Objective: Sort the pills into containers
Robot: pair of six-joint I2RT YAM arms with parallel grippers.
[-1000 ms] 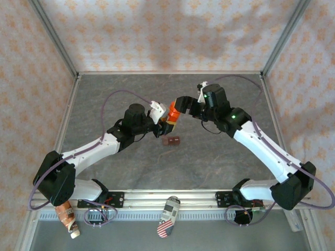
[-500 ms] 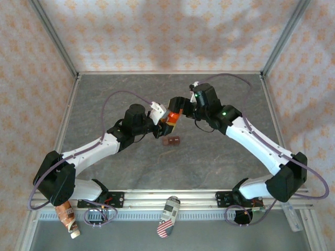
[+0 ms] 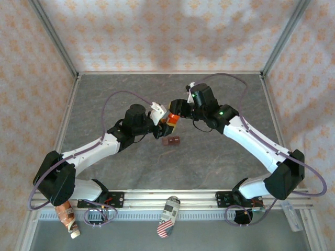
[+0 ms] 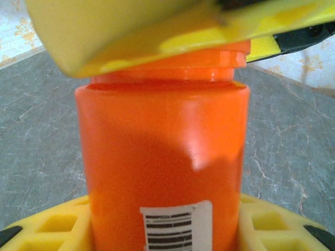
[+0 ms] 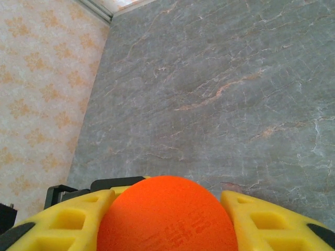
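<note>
Left claw: our left gripper (image 3: 164, 124) is clamped on the body of the orange pill bottle (image 4: 162, 157), with a yellow finger (image 4: 47, 227) on either side low down.
Right claw: the right gripper (image 5: 165, 198) comes in over the top, and its pads press both sides of the cap (image 5: 165, 225). We call that a firm hold.
Why this hold: one arm anchors the bottle while the other takes the lid. We read this as the set-up for twisting it off, since nothing gets sorted until it opens.
Containers: the dark red-brown compartment box (image 3: 171, 140) sits on the grey table (image 3: 220, 162), just on the arm-base side of the bottle and apart from both claws. We judge it is placed handily for a pour.
Pills: none to be seen. We guess they are inside, behind that opaque orange wall.
Hard to make out: the right claw's finger covers most of the cap in the left wrist view. The barcode label (image 4: 175, 227) is cut off at the bottom edge. From above, the box is too small for us to count its compartments or see inside them.
</note>
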